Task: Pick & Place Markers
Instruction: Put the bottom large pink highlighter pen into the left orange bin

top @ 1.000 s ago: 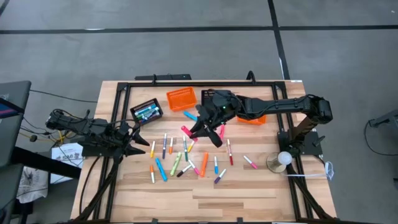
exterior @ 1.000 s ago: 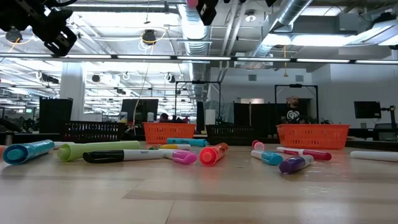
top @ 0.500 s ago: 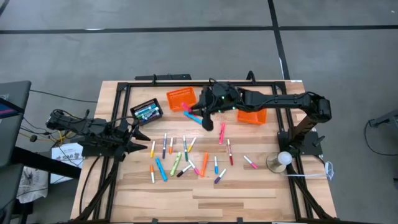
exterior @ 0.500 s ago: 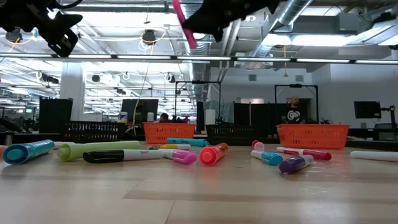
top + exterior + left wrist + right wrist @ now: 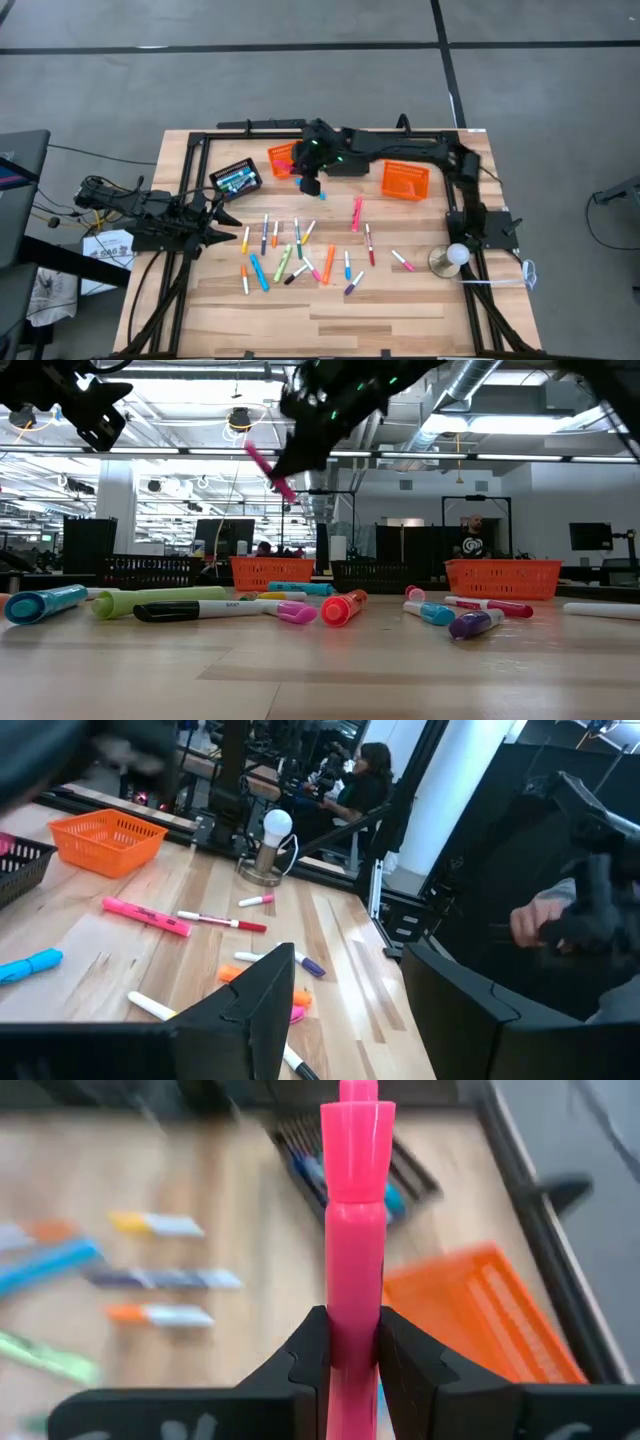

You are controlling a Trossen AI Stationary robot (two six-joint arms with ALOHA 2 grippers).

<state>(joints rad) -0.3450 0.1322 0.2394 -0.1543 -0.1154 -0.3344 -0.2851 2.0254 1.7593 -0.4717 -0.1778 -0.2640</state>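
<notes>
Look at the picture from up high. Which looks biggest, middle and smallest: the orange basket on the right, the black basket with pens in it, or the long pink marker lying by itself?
1. Orange basket on the right
2. Black basket, only slightly smaller, so that's close
3. Long pink marker, clearly smallest

table (image 5: 400,300): you see pale matt wood planks
pink marker (image 5: 356,1230): smooth glossy plastic
orange basket (image 5: 405,178): plastic mesh

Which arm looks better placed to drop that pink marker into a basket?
The right. Its gripper is shut on the pink marker, in the air beside the orange basket at the table's back. The left gripper waits open at the table's left edge, holding nothing.
</notes>
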